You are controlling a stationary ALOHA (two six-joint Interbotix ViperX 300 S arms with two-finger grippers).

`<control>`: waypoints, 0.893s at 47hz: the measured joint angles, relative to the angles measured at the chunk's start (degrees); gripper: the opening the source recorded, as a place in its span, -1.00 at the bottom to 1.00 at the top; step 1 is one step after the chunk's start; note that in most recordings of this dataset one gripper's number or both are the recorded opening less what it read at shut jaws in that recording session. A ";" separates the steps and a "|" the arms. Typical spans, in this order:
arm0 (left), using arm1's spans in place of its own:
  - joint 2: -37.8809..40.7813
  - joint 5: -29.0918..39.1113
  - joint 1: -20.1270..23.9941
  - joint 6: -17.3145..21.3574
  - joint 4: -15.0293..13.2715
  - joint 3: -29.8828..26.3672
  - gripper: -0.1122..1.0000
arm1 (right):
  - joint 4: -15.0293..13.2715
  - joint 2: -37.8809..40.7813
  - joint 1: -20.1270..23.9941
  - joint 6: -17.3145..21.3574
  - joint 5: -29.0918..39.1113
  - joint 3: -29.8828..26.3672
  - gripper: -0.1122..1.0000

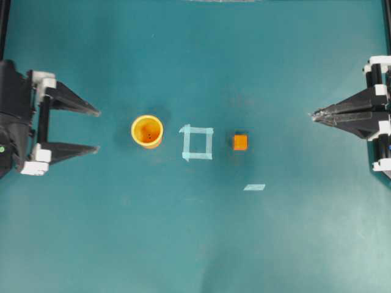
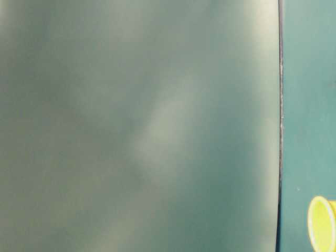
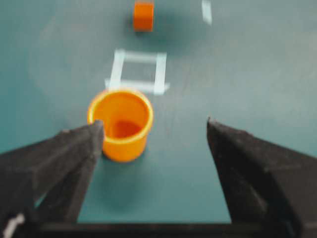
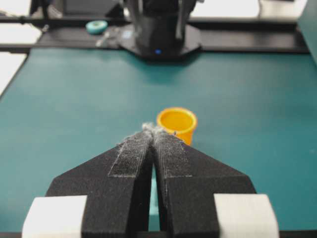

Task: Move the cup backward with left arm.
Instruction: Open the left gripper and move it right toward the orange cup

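The small round yellow-orange plastic cup (image 1: 147,131) stands upright on the teal bench (image 1: 195,244), just beyond the left gripper (image 1: 98,130), whose fingers (image 1: 73,99) stand wide apart, touching nothing. The right gripper (image 1: 315,114) has its fingers pressed together, well apart from the cup.

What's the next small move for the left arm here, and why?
Probably ease the left gripper forward toward the cup. Its jaws stand wide open, and the cup sits upright just beyond the fingertips, not yet between them. In the left wrist view the cup lies nearer one finger, so a slight sideways shift to center it looks wise before closing.
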 measured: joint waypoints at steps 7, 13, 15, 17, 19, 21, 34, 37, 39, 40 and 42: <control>5.19 -0.18 -0.09 0.09 0.00 0.00 0.68 | 0.00 0.00 0.00 0.09 0.00 -0.18 -0.81; 8.26 -1.85 0.00 0.62 0.00 0.09 0.68 | 0.00 0.00 0.00 0.09 0.00 -0.26 -0.81; 9.05 -2.72 0.00 0.79 0.00 0.26 0.68 | 0.00 -0.09 0.00 0.09 0.00 -0.26 -0.81; 10.02 -4.04 0.00 0.70 0.00 0.70 0.68 | 0.00 -0.09 0.00 0.09 0.00 -0.26 -0.81; 10.99 -4.92 0.00 0.79 0.00 1.05 0.68 | 0.00 0.00 0.00 0.09 0.00 -0.26 -0.80; 11.87 -5.98 0.00 0.88 0.00 1.41 0.68 | 0.00 0.00 0.00 0.09 0.00 -0.26 -0.81; 18.02 -10.11 2.02 2.20 0.00 2.20 0.68 | 0.00 0.00 0.00 0.09 0.00 -0.35 -0.81; 19.07 -11.07 2.64 2.64 0.00 2.29 0.68 | 0.00 0.00 0.00 0.18 0.00 -0.62 -0.81; 19.86 -11.69 2.99 2.99 0.00 2.20 0.68 | 0.00 0.00 0.00 0.18 0.00 -0.70 -0.81; 20.21 -11.95 3.16 3.16 0.00 2.29 0.68 | 0.00 0.00 0.00 0.18 0.00 -0.79 -0.81; 20.92 -12.39 3.60 3.25 0.00 2.20 0.68 | 0.00 0.00 0.00 0.18 0.00 -0.88 -0.81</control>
